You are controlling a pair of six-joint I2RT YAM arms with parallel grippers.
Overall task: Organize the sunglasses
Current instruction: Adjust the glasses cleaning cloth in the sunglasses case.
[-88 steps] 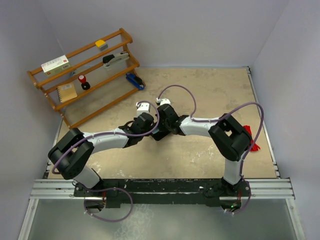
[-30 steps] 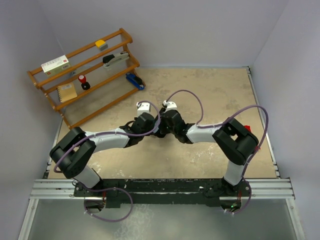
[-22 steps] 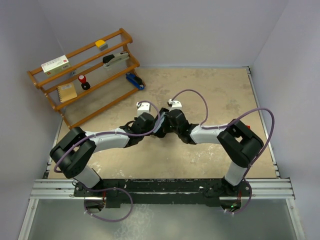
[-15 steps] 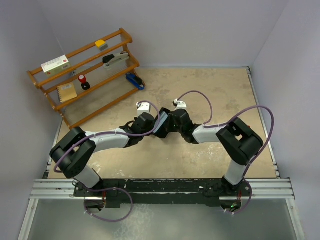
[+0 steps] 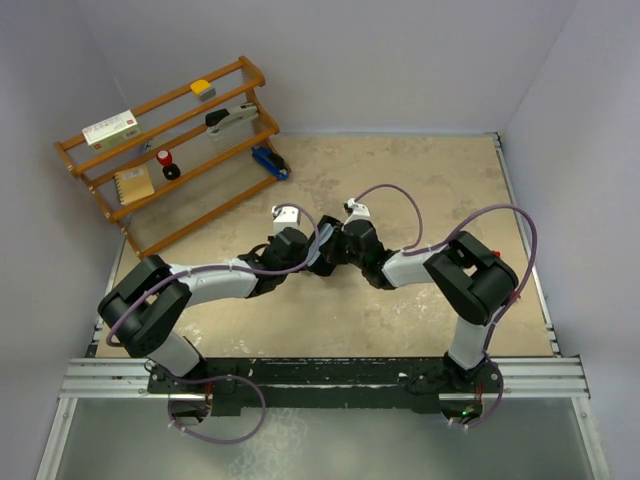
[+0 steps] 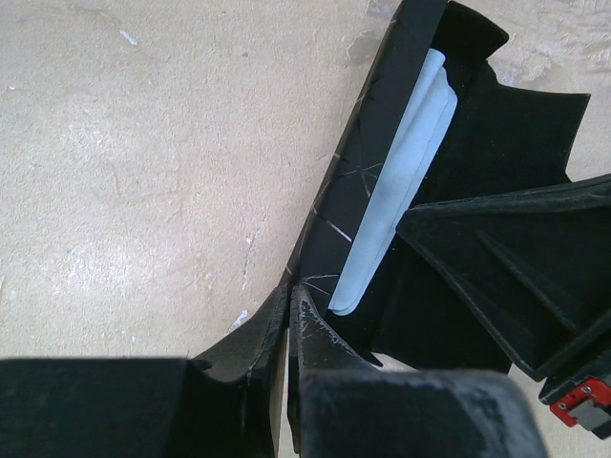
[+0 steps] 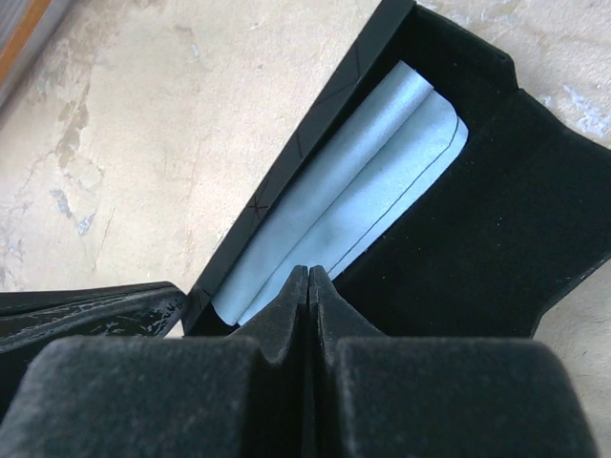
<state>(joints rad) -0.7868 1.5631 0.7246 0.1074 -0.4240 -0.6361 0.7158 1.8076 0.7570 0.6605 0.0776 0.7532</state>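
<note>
Left jaws are closed on the thin edge of the black case. The fingertips (image 6: 305, 324) sit at the near outer corner of the black case (image 6: 368, 181). Right jaws are fully shut & empty, fingertips (image 7: 291, 298) just over the near end of the pale blue cloth (image 7: 348, 181); the tips themselves hide any contact. Case lies open on the bench (image 5: 430, 180) w/ the cloth inside along one wall; its far end is cut off in both wrist views. From above, a good part of it shows btwn the wrists. Sunglasses (image 5: 494, 254): only a red speck at the far edge of the right arm's elbow, well apart from the case, rest hidden under the arm. Red-and-grey bit (image 6: 580, 402) in the left wrist view's corner is cut off, can't identify.
</note>
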